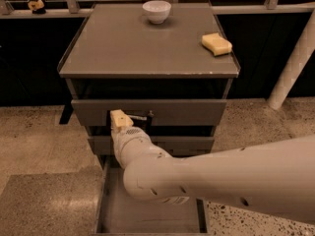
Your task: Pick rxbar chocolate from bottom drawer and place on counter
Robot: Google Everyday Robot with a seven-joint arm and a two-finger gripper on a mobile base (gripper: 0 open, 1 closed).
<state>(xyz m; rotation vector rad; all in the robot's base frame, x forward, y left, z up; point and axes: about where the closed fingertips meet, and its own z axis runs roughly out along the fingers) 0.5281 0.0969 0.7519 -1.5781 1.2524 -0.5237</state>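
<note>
One cabinet stands in the camera view with a single flat tabletop (133,48), chipped along its front edge, and below it three drawers stacked one under another. Two things sit on the tabletop: one white bowl (156,11) at the middle of the back edge, and one yellow sponge (216,44) near the right edge, well apart from the bowl. The top drawer (192,112) and the middle drawer (189,144) are each drawn out only slightly. The bottom drawer (147,218) is pulled far out toward the camera, and what shows of its floor is flat and bare. One thick white arm (231,181) comes in from the lower right, crosses over the bottom drawer and bends upward in front of the middle drawer. Its one claw (124,119) is up at the level of the top drawer's face, left of centre, below the tabletop's front edge. One tan pad (120,118) faces the camera. The claw is closed on the rxbar chocolate (139,117), which shows as one dark flat piece with a thin pale edge reaching right from the pad, almost to the single knob (150,114) visible on the top drawer. One white post (295,63) leans at the right, and one small yellowish object (35,5) rests on the ledge at the far left.
</note>
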